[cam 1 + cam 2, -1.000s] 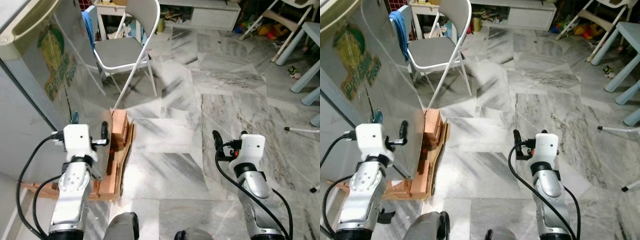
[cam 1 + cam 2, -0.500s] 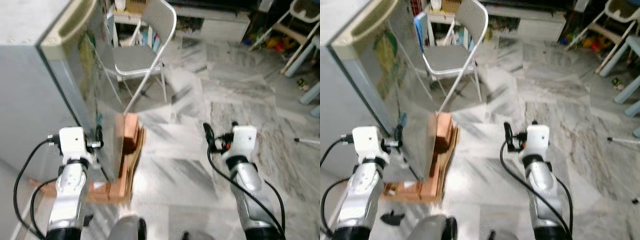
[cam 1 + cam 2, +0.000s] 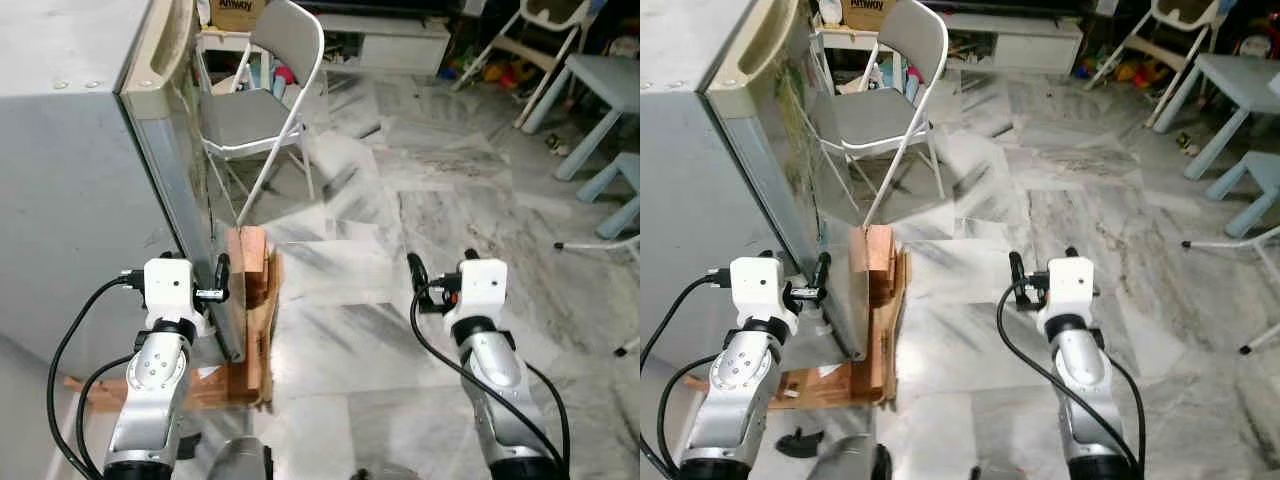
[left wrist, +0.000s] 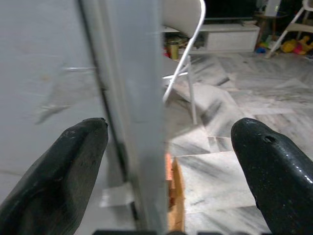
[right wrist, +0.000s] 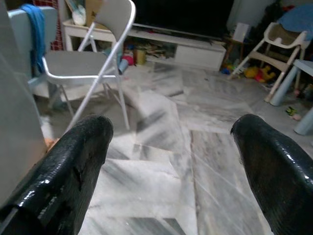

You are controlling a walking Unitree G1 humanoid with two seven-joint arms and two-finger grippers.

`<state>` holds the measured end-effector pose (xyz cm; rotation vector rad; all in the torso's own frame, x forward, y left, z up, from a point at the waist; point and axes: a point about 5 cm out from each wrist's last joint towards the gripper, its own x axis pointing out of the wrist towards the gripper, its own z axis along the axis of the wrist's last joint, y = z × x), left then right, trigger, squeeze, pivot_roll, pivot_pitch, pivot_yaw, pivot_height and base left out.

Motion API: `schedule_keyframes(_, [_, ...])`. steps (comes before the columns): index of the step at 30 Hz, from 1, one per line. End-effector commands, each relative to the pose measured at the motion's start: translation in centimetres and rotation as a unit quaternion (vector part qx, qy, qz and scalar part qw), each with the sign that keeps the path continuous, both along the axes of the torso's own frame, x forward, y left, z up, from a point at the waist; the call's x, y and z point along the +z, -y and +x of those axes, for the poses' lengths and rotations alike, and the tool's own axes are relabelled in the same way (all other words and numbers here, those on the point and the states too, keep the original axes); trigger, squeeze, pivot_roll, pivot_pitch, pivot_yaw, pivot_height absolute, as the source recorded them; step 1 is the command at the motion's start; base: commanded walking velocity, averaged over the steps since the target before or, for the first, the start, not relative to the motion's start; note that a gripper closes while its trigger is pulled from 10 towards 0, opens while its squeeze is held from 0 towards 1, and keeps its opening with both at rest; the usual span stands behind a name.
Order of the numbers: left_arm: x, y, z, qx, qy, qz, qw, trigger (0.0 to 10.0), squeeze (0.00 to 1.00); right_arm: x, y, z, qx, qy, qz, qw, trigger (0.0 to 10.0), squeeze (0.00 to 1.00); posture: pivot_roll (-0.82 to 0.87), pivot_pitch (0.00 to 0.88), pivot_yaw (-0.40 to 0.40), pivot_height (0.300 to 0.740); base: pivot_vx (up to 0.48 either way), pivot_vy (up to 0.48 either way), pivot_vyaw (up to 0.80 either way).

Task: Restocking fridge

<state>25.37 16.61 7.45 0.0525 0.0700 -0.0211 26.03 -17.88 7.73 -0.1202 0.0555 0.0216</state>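
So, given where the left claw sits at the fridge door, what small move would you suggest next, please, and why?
Probably ease the left claw forward and close it on the fridge door edge. Its fingers are open and straddle that edge, one on each side, so a grip seems close. The right claw is open over bare floor, holding nothing.

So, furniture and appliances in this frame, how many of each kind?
Fridge: 1
Folding chair: 1
Blue table: 1
White high chair: 1
Low TV cabinet: 1
Wooden pallet: 1
Small blue stool: 1
Total: at least 7
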Motion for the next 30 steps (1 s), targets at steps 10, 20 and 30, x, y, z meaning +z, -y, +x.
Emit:
schedule_keyframes(10, [0.6, 0.1, 1.3, -0.006, 0.014, 0.000, 1.000, 10.0, 0.00, 0.2, 0.0, -0.1, 0.014, -0.011, 0.020, 1.000, 10.0, 0.00, 0.10, 0.078, -0.052, 0.740, 0.000, 0.000, 0.00])
schedule_keyframes(20, [1.2, -1.6, 3.4, 0.033, 0.019, 0.018, 0.999, 10.0, 0.00, 0.6, -0.4, 0.0, 0.031, -0.001, 0.028, 0.999, 10.0, 0.00, 0.09, 0.081, -0.044, 0.740, 0.000, 0.000, 0.00])
schedule_keyframes(30, [1.7, -1.6, 5.0, 0.020, 0.026, 0.007, 0.999, 10.0, 0.00, 1.0, -0.7, -0.6, 0.052, 0.001, 0.025, 0.998, 10.0, 0.00, 0.09, 0.087, -0.050, 0.740, 0.000, 0.000, 0.00])
